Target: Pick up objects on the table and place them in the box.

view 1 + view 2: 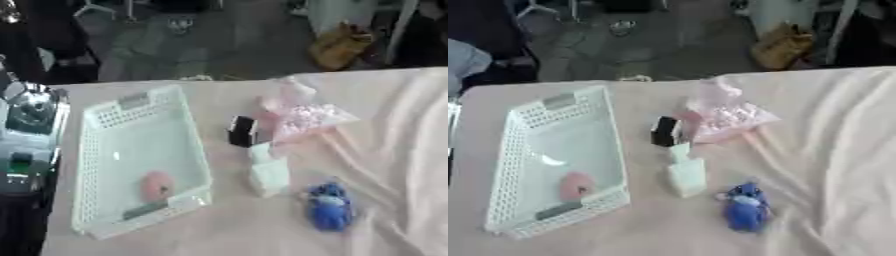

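In the white basket (105, 150) lies one pink object (157, 186); only part of one hand shows, so their fingers cannot be judged.

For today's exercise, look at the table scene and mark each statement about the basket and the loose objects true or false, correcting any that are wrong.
1. A pink rounded object lies inside the white basket. True.
2. The blue toy is inside the basket. False: it lies on the pink cloth, right of the basket.
3. The small black object stands between the basket and the clear pink packet. True.
4. A robot hand is holding the white bottle. False: the bottle lies on the cloth untouched, and no robot hand is near it.
5. The basket lies on the right side of the table. False: it is on the left.
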